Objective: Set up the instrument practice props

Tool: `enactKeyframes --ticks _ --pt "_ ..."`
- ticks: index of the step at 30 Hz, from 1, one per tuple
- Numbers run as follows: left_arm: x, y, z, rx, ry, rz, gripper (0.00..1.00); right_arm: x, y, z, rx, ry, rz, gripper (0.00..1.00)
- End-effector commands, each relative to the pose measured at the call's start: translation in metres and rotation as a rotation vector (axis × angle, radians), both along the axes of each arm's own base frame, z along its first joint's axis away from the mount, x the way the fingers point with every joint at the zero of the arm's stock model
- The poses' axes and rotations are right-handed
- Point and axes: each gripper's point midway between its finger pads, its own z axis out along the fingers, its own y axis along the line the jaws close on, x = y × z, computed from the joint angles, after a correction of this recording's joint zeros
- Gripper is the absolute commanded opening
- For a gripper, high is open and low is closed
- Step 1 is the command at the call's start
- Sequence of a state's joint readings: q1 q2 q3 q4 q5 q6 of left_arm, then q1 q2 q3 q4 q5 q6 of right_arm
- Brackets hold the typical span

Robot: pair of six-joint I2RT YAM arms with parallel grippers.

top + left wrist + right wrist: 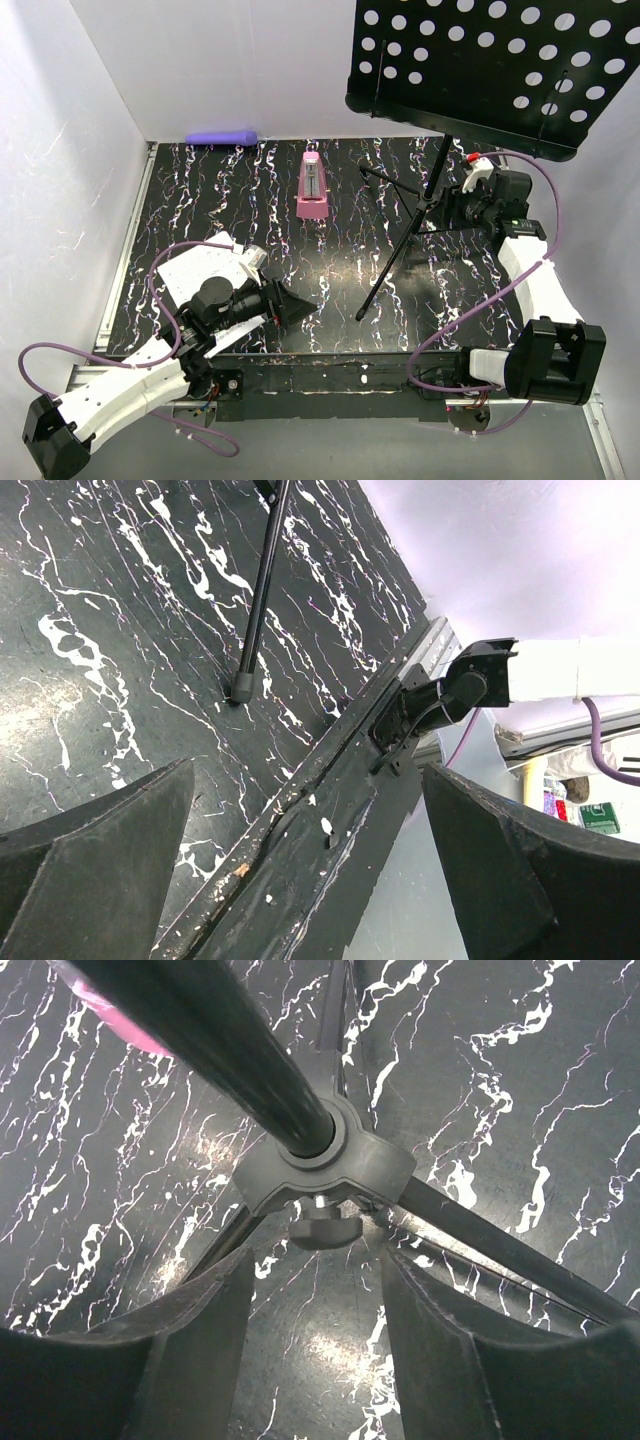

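The right pincer is open, its two fingers spread apart and clamping nothing. Just ahead of their tips sits the tripod hub of the black music stand. The hub's small wing knob lies in line with the gap between the fingers. The stand is upright on the marbled table, its perforated desk high above this pincer. Beyond the pole, on the far side from the pincer, stands the pink metronome.

The left pincer gapes wide and holds nothing. It hangs over the table's near edge, with one stand leg well ahead of it. White paper sheets lie behind it, under its arm. A purple cylinder lies far off, at the back wall.
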State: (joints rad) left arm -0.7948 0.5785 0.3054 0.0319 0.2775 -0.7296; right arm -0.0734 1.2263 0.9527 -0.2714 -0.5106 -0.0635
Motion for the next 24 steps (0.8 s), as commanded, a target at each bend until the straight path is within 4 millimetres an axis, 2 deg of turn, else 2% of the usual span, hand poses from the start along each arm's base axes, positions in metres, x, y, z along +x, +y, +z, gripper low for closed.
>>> enactKeyframes --ticks 1,8,15,24 --pt "-0.002 0.000 0.001 -0.012 -0.007 -0.007 0.98 0.021 -0.006 0.021 -0.031 -0.071 -0.046 0.58" --pt "-0.001 0.000 0.000 -0.012 -0.004 -0.003 0.98 0.024 -0.001 0.020 -0.031 -0.069 -0.024 0.48" --pt "-0.001 0.000 0.000 -0.012 -0.004 -0.003 0.98 0.026 0.003 0.018 -0.029 -0.067 -0.012 0.44" --pt "-0.001 0.001 0.001 -0.014 -0.006 0.001 0.98 0.020 0.011 0.014 0.030 -0.035 -0.004 0.15"
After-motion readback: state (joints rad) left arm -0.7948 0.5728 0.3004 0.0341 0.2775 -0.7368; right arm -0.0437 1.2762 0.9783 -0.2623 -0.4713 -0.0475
